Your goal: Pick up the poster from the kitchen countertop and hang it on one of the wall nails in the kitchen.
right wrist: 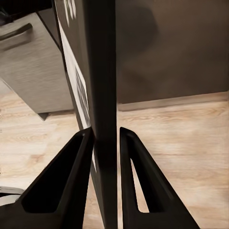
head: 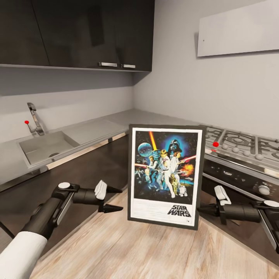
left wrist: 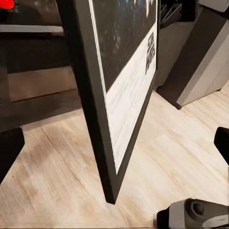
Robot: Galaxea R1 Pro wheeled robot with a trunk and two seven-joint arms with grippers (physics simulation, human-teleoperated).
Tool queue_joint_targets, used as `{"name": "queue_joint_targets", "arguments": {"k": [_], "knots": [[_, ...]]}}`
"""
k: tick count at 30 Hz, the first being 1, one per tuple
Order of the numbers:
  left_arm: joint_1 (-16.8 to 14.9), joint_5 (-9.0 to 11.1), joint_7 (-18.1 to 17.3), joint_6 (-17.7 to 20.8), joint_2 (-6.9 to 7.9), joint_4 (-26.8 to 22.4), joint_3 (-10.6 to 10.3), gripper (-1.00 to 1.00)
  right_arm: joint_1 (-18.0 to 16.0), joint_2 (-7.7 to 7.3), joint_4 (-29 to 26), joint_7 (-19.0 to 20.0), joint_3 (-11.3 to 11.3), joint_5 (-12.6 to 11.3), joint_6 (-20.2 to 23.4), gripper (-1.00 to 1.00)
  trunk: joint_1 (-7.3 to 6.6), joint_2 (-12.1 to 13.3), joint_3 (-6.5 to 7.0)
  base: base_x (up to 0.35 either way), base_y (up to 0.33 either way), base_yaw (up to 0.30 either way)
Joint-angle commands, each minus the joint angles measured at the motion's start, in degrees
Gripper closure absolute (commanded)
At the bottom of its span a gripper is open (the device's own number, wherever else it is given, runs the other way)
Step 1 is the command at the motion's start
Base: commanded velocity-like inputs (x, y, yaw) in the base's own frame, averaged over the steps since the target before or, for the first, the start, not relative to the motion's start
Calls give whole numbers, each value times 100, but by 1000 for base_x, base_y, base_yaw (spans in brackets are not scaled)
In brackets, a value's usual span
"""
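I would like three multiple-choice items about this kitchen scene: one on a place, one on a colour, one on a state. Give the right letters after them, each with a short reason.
1. Where is the sink relative to the poster?
A. To its left
B. To its right
C. Behind the gas hob

2. What colour is the poster's frame?
A. White
B. Black
C. Red

3. What is the right end effector doing?
A. Hanging open, away from the poster
B. Clamping the poster's edge
C. Holding the tap

Key: 1 A, the head view shows the sink at left. 2 B, a thin black frame surrounds the white border. 3 B, the right wrist view shows both fingers pressed on the frame.
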Motion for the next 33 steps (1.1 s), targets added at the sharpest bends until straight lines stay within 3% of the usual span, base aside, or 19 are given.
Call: {"name": "queue_joint_targets", "arguments": {"k": [1,8,15,19,20,21,22,24,25,27,29,33], "knots": [[-5,14,-8,51,14,46,-9,-100,-2,-2,-1,33,-4,-24,75,100,0,-3,-6,0,0,0],[-6,11,86,-347,76,839,7,-100,25,-13,-1,33,-7,-106,67,100,0,-3,-6,0,0,0],[-3,34,543,-1017,75,1876,1,-100,37,-15,6,10,-11,-101,59,100,0,-3,-6,0,0,0],[-4,184,1057,-1834,14,3071,-7,-100,38,-5,8,-49,-287,-93,54,100,0,-3,-6,0,0,0],[-3,466,1203,-2189,-26,3568,-8,-100,38,3,9,-75,-415,-90,49,100,0,-3,-6,0,0,0],[-2,608,1236,-2317,-38,3759,-8,-100,38,5,11,-90,-443,-90,48,100,0,-3,-6,0,0,0],[-1,908,1283,-2566,-54,4124,-8,-100,38,7,13,-146,-482,-89,46,100,0,-3,-6,0,0,0],[-1,1243,1313,-2829,-68,4496,-12,-100,38,12,14,-264,-508,-88,45,100,0,-3,-6,0,0,0],[-2,1506,1333,-3052,-82,4807,-17,-100,38,15,20,-387,-524,-89,44,100,0,-3,-6,0,0,0],[-4,1770,1351,-3342,-147,5221,-15,-100,38,33,40,-548,-538,-96,44,100,0,-3,-6,0,0,0],[-6,1910,1367,-3579,-223,5547,-15,-100,38,65,55,-639,-545,-96,41,100,0,-3,-6,0,0,0],[-4,2032,1488,-3837,-297,5987,10,-100,38,100,67,-723,-551,-100,42,100,0,-3,-6,0,0,0]]}}
